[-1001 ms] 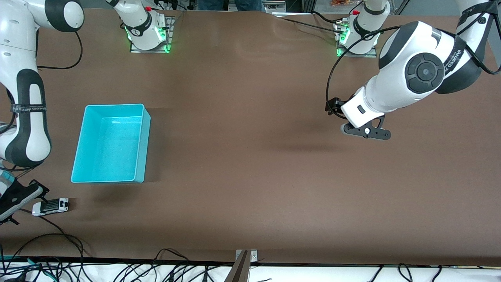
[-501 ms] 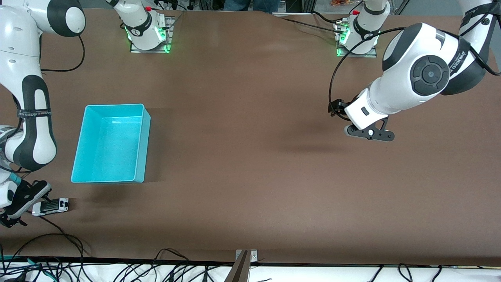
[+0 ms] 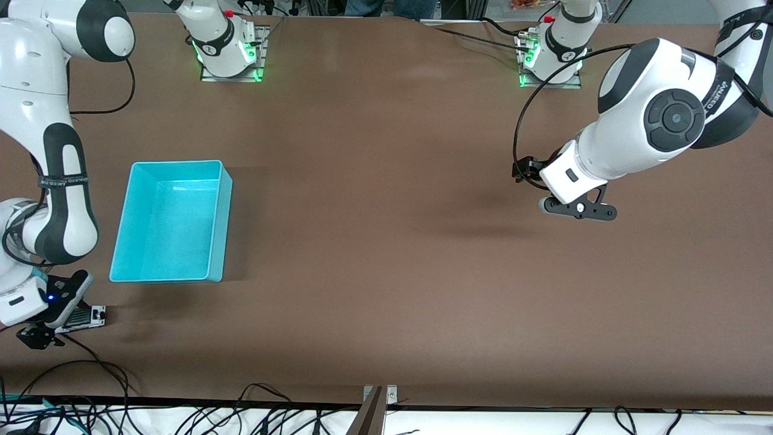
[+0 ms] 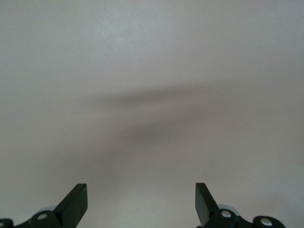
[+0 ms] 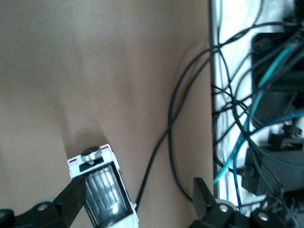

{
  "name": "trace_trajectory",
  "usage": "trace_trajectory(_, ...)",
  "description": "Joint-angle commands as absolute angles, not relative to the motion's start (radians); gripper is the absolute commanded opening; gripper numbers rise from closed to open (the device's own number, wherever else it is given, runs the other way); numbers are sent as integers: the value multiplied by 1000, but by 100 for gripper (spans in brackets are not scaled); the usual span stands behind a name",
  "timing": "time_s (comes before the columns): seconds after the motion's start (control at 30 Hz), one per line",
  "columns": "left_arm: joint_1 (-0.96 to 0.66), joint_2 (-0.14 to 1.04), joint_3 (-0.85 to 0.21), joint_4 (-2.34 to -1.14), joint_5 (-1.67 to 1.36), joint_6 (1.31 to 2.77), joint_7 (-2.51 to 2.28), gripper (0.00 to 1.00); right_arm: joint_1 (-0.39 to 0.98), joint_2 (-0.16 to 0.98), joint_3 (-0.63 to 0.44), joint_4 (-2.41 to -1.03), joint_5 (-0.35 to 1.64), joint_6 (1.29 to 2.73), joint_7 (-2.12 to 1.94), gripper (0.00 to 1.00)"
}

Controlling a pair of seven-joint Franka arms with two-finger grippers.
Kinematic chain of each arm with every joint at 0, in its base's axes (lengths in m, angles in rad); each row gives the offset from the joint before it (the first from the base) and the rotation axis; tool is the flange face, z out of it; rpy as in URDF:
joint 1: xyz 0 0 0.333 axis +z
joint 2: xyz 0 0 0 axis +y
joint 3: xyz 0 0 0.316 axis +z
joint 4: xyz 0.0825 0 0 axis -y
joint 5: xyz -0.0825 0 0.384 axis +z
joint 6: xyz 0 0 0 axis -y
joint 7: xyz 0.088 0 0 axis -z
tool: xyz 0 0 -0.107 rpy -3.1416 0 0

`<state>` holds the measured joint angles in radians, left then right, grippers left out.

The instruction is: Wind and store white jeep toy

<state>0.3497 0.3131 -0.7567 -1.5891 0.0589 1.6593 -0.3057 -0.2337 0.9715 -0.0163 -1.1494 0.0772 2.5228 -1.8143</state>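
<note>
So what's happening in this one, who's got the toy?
Nobody holds it yet. The right gripper hangs open over the white jeep toy, which sits on the table at the right arm's end, nearer the front camera than the cyan bin. One of its fingers is over the jeep's roof. A black cable runs past the jeep. The bin holds nothing visible. The left gripper waits open over bare table.
</note>
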Motion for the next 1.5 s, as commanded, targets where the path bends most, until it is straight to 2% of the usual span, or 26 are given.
trace_trajectory(0.0, 360, 278, -767, -1582, 83, 1640, -287, 100, -247, 1003, 0, -1101, 100, 2508, -1890, 100)
trace_trajectory(0.23, 370, 252, -765, -1580, 81, 1620, -288, 100, -247, 1011, 0, -1100, 98, 2510, -1980, 100)
trace_trajectory(0.47, 380, 241, -741, -1525, 71, 1589, -290, 100, -270, 1009, -2, -1100, 98, 2491, -2040, 100)
trace_trajectory(0.8, 246, 166, -526, -1548, 67, 1588, -69, 100, -282, 1015, -5, -1100, 91, 2468, -2117, 100)
trace_trajectory(1.03, 40, 86, -267, -1588, 61, 1589, -26, 100, -287, 1038, -6, -1098, 91, 2467, -2134, 100)
trace_trajectory(1.37, -72, -24, -42, -1666, -6, 1606, 183, 100, -290, 1043, -6, -1097, 89, 2468, -2138, 100)
trace_trajectory(1.47, -81, -52, -28, -1669, -5, 1592, 170, 100, -290, 1046, -6, -1097, 89, 2473, -2138, 100)
